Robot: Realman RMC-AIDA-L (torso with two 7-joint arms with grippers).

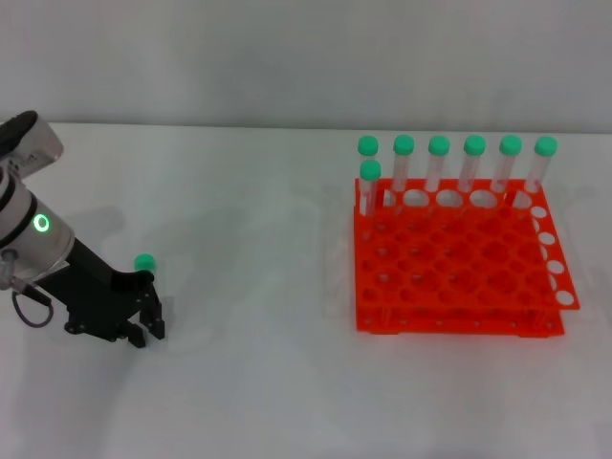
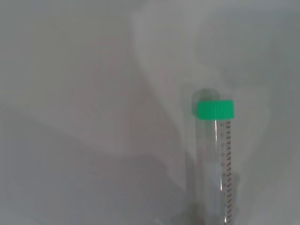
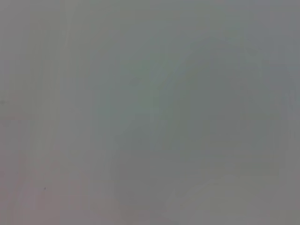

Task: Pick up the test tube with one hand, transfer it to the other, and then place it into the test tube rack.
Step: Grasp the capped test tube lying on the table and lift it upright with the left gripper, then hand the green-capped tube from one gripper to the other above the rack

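Observation:
The test tube lies on the white table by my left gripper. In the head view only its green cap [image 1: 144, 261] shows, just beyond the gripper; its clear body is hidden behind the gripper. The left wrist view shows the tube [image 2: 214, 159] lengthwise, green cap at the far end, its lower end running out of the picture. My left gripper [image 1: 145, 332], black on the silver arm with the green ring, points down at the table over the tube's hidden end. The orange-red test tube rack [image 1: 459, 320] stands at the right. The right gripper is out of view.
Several green-capped tubes [image 1: 439, 163] stand upright in the rack's back row, with one more [image 1: 369, 186] in the second row at its left end. White table stretches between my left gripper and the rack. The right wrist view shows only a plain grey surface.

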